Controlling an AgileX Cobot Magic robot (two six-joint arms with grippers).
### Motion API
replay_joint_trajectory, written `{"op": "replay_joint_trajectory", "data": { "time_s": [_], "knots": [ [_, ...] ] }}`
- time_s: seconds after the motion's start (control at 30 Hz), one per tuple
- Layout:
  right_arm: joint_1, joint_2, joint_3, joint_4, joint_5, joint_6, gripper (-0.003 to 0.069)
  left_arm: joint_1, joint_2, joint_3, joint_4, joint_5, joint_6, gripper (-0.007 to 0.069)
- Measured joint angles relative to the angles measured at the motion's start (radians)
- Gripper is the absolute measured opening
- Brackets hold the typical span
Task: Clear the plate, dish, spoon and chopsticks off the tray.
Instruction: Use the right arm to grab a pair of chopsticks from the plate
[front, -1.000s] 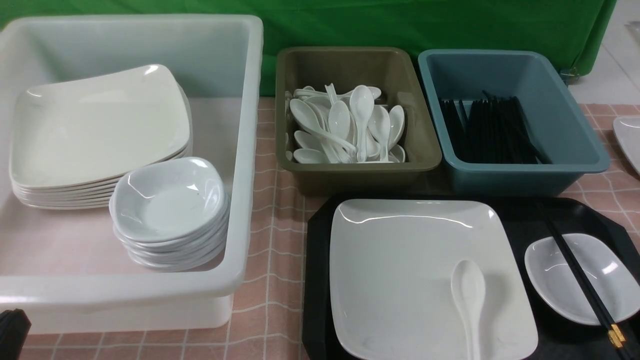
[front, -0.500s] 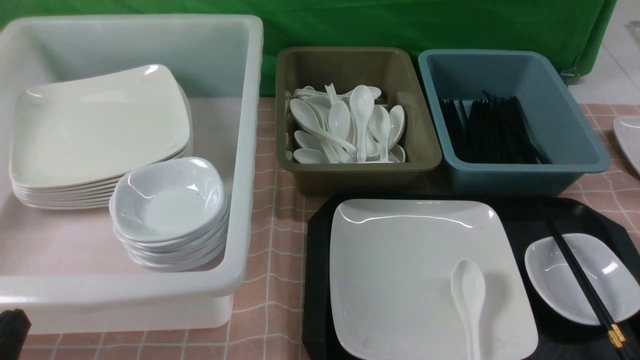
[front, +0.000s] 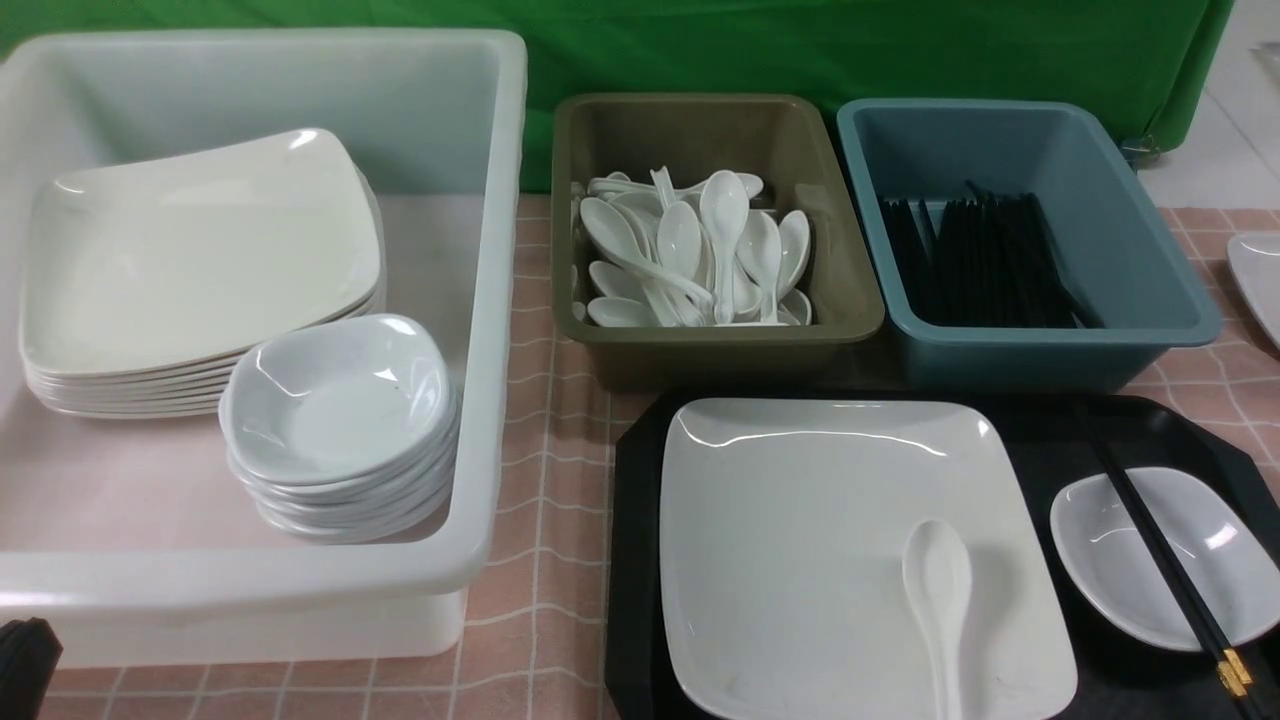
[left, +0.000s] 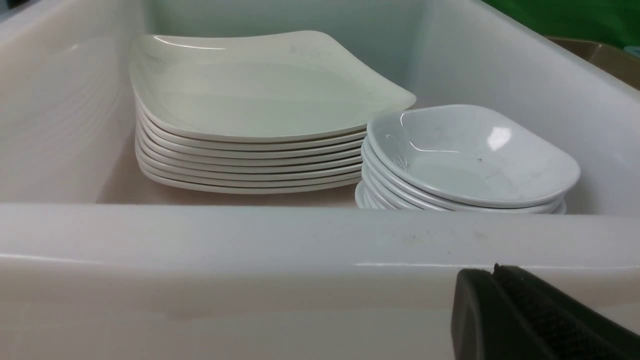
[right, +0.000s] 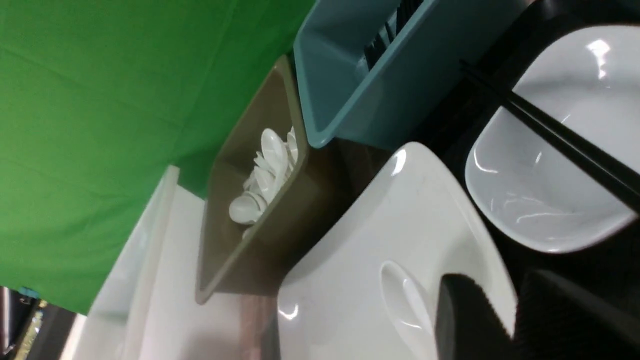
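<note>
The black tray (front: 632, 560) lies at the front right. On it sits the large white plate (front: 800, 530), with the white spoon (front: 937, 585) resting on its near right part. Right of the plate is the small dish (front: 1110, 570), and the black chopsticks (front: 1160, 548) lie across it. My right gripper (right: 495, 287) is out of the front view. In the right wrist view it hangs open over the plate's (right: 400, 225) edge, between spoon (right: 405, 300) and dish (right: 540, 170), with nothing held. My left gripper (left: 492, 274) is shut and empty, just in front of the white tub's near wall.
The white tub (front: 490, 300) on the left holds a stack of plates (front: 200, 260) and a stack of dishes (front: 335, 400). Behind the tray stand an olive bin (front: 700, 345) of spoons and a blue bin (front: 1040, 352) of chopsticks. Another white piece (front: 1260, 280) lies at the far right edge.
</note>
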Motion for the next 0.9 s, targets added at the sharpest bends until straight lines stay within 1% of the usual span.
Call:
{"op": "replay_joint_trajectory", "data": {
  "time_s": [0.03,0.1,0.13,0.17,0.2,0.23,0.27,0.3,0.33,0.37,0.43,0.47,0.5,0.53,0.57,0.6,0.63,0.7,0.73,0.77,0.8,0.83,0.9],
  "knots": [
    [0.004,-0.001,-0.037,-0.003,-0.024,-0.021,0.0148,0.0,0.0,0.0,0.0,0.0,0.0,0.0005],
    [0.009,-0.001,-0.082,-0.009,-0.05,-0.058,0.011,0.0,0.0,0.0,0.0,0.0,0.0,0.0005],
    [0.015,0.005,-0.158,-0.017,-0.071,-0.137,0.0056,0.0,0.0,0.0,0.0,0.0,0.0,0.0005],
    [0.018,0.024,-0.23,-0.025,-0.068,-0.225,0.0034,0.0,0.0,0.0,0.0,0.0,0.0,0.0005],
    [0.019,0.058,-0.303,-0.03,-0.049,-0.326,0.003,0.0,0.0,0.0,0.0,0.0,0.0,0.0005],
    [0.019,0.072,-0.327,-0.03,-0.037,-0.343,0.003,0.0,0.0,0.0,0.0,0.0,0.0,0.0005],
    [0.019,0.095,-0.362,-0.033,-0.013,-0.408,0.003,0.0,0.0,0.0,0.0,0.0,0.0,0.0005],
    [0.019,0.18,-0.456,-0.039,0.09,-0.52,0.003,0.0,0.0,0.0,0.0,0.0,0.0,0.0005],
    [0.019,0.181,-0.456,-0.04,0.105,-0.532,0.003,0.0,0.0,0.0,0.0,0.0,0.0,0.0005],
    [0.019,0.275,-0.526,-0.059,0.216,-0.597,0.003,0.0,0.0,0.0,0.0,0.0,0.0,0.0005],
    [0.019,0.395,-0.59,-0.091,0.378,-0.628,0.003,0.0,0.0,0.0,0.0,0.0,0.0,0.0005],
    [0.019,0.481,-0.622,-0.13,0.484,-0.634,0.003,0.0,0.0,0.0,0.0,0.0,0.0,0.0005],
    [0.019,0.511,-0.631,-0.136,0.515,-0.634,0.003,0.0,0.0,0.0,0.0,0.0,0.0,0.0005],
    [0.019,0.615,-0.659,-0.183,0.609,-0.622,0.0034,0.0,0.0,0.0,0.0,0.0,0.0,0.0005],
    [0.019,0.702,-0.677,-0.226,0.664,-0.599,0.0039,0.0,0.0,0.0,0.0,0.0,0.0,0.0005],
    [0.019,0.702,-0.677,-0.234,0.664,-0.594,0.0041,0.0,0.0,0.0,0.0,0.0,0.0,0.0005],
    [0.019,0.823,-0.701,-0.297,0.703,-0.538,0.0072,0.0,0.0,0.0,0.0,0.0,0.0,0.0005],
    [0.019,0.947,-0.73,-0.375,0.713,-0.493,0.0139,0.0,0.0,0.0,0.0,0.0,-0.001,0.0005],
    [0.019,0.959,-0.733,-0.382,0.713,-0.493,0.0139,0.0,0.0,0.0,0.0,0.0,-0.001,0.0005],
    [0.019,1.052,-0.76,-0.435,0.704,-0.465,0.0218,0.0,0.0,0.0,0.0,0.0,-0.001,0.0005],
    [0.019,1.075,-0.767,-0.44,0.699,-0.464,0.0227,0.0,0.0,0.0,0.0,0.0,-0.001,0.0005],
    [0.019,1.151,-0.793,-0.461,0.681,-0.452,0.0297,0.0,0.0,0.0,0.0,0.0,-0.001,0.0005],
    [0.019,1.243,-0.832,-0.473,0.657,-0.452,0.036,0.0,0.0,0.0,0.0,0.0,-0.001,0.0005]
  ]
}}
